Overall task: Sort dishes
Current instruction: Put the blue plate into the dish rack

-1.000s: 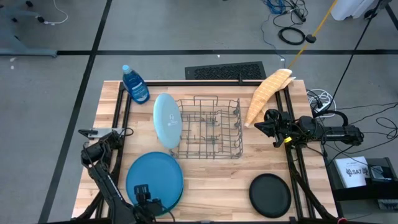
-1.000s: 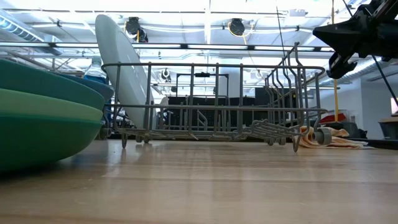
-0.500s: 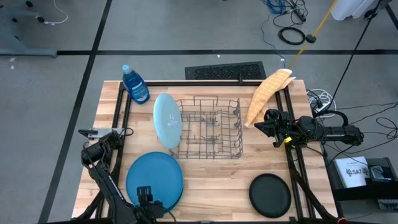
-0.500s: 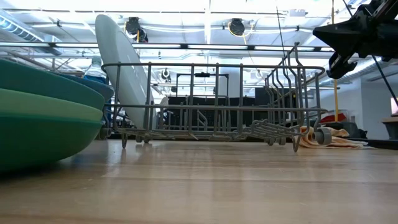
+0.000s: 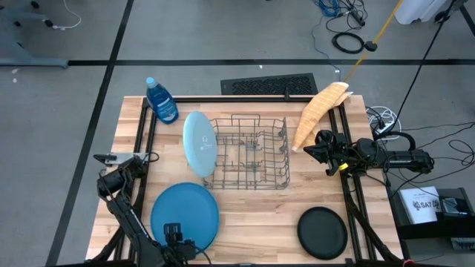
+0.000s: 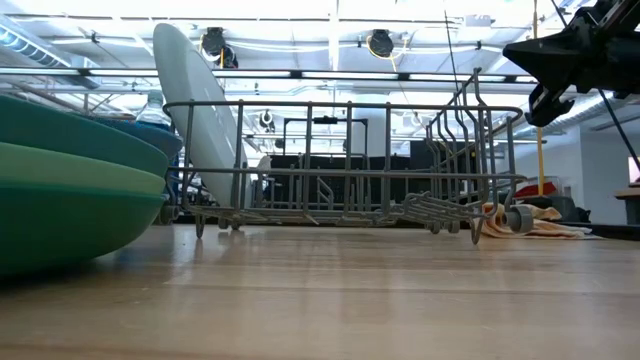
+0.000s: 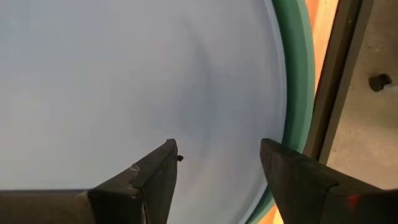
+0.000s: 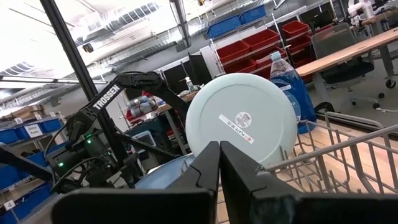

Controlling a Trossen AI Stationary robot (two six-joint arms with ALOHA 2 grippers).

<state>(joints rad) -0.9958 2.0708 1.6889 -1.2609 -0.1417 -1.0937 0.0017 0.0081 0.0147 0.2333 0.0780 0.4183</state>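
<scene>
A stack of plates (image 5: 184,213) lies flat on the table's near left, its top plate (image 7: 124,74) blue with teal and green rims (image 7: 297,74) showing below it. My left gripper (image 7: 217,158) points down over the top plate near its near rim, open, and no touch shows. A light blue plate (image 5: 199,143) stands on edge, leaning against the left end of the wire rack (image 5: 250,152). A black plate (image 5: 322,231) lies flat at the near right. My right gripper (image 5: 310,148) waits shut at the right edge, above the table.
A blue soap bottle (image 5: 161,100) stands at the far left corner. A tan towel (image 5: 319,110) hangs over the frame at the far right. Bare wood lies between the rack and the near edge. Black frame rails run along both sides of the table.
</scene>
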